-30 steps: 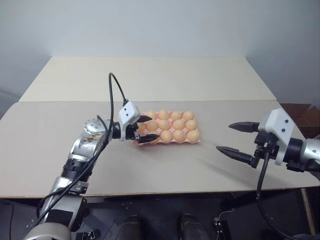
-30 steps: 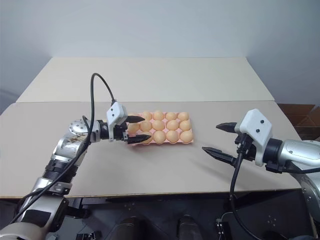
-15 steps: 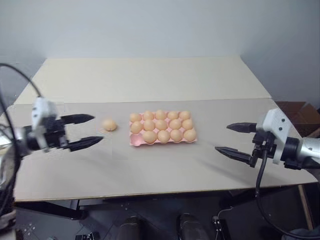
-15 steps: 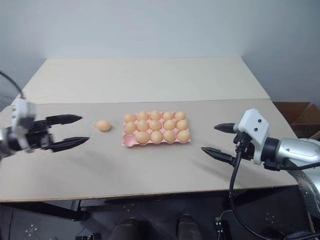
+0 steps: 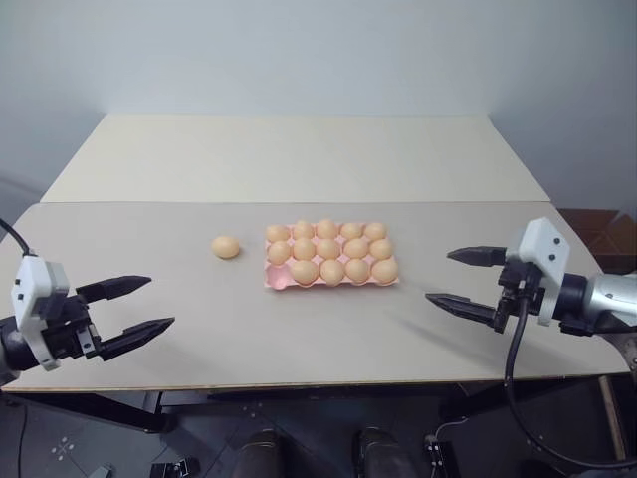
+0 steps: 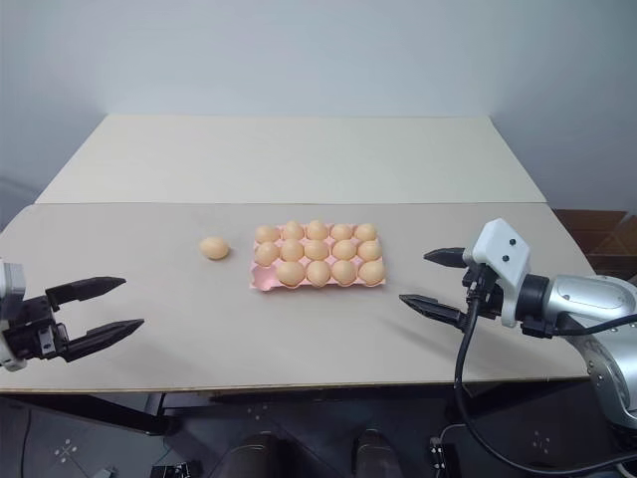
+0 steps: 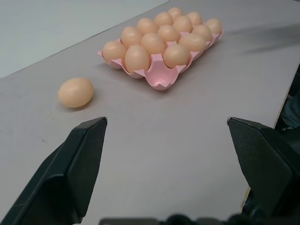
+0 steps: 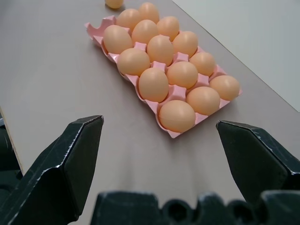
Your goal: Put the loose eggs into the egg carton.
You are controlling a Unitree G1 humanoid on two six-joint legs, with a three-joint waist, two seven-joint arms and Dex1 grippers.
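Looking down from the left eye view, a broad beige counter (image 5: 299, 319) runs side to side, with a paler cream section behind it meeting a plain grey-white wall. One pink egg carton (image 5: 331, 277) lies near the middle of the beige part, and fourteen eggs sit in its fifteen cups; the near corner cup on the robot's left stands empty. One loose egg (image 5: 226, 247) rests on the counter just to the left of the carton, apart from it. Two arms reach in: the left end effector (image 5: 127, 307) hangs low over the near left edge, fingers spread and gripping nothing, well apart from the loose egg. The right end effector (image 5: 467, 280) hovers to the right of the carton, likewise released and empty.

From the right eye view the same layout holds: one carton, one loose egg to its left, both end effectors splayed at the counter's near sides. A brown cardboard box (image 6: 597, 234) sits on the floor past the counter's right end.

Along the left wrist view, two black fingers (image 7: 77, 164) stand wide apart, with the loose egg and the carton's empty corner cup beyond them on the bare surface.

Along the right wrist view, two wide-set fingers (image 8: 70, 164) frame the carton, full but for that far corner cup, with the loose egg just beyond it.
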